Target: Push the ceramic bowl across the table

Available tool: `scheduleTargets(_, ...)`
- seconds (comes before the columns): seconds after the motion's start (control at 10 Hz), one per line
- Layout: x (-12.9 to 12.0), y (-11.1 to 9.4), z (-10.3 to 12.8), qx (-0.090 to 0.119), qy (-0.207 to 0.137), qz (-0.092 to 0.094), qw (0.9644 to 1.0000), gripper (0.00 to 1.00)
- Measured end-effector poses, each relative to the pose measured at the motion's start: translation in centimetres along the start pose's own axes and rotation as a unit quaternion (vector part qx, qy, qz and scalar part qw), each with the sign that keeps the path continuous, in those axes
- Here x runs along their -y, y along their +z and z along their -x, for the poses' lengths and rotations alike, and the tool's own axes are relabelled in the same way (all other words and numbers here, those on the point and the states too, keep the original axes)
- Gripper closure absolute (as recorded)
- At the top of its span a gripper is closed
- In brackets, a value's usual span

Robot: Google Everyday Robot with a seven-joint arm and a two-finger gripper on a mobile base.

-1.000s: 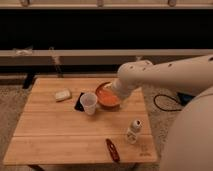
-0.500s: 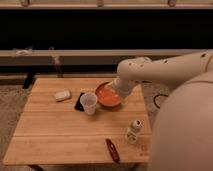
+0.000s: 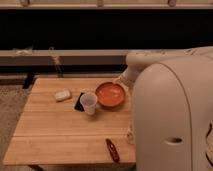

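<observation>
The orange-red ceramic bowl (image 3: pixel 110 94) sits on the light wood table (image 3: pixel 60 125), right of centre toward the far side. A small white plastic cup (image 3: pixel 89 102) stands just to its left, close to the rim. My gripper (image 3: pixel 122 81) is at the bowl's far right rim, at the end of the white arm (image 3: pixel 170 115) that fills the right foreground. The arm hides most of the gripper and the table's right side.
A small white object (image 3: pixel 62 95) lies at the table's far left. A dark flat item (image 3: pixel 78 102) lies beside the cup. A red-brown object (image 3: pixel 112 149) lies near the front edge. A dark wall and bench run behind the table.
The arm has swung closer to the camera and now covers the right side of the table and the small bottle there. The bowl and cup stay about where they were.
</observation>
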Motion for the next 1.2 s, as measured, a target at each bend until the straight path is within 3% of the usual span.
scheduleTargets(0.4,-2.6,1.0,-1.7,0.006,-0.011,0.008,0.9999,0.2)
scheduleTargets(0.6,-3.1,0.9,-2.5,-0.004,-0.011,0.012,0.9999,0.2)
scheduleTargets(0.9,-4.2,0.3,-5.1,-0.022,0.011,0.015,0.9996,0.2)
scheduleTargets(1.2,-6.2,1.0,-7.3,-0.03,0.034,0.032,0.9984,0.2)
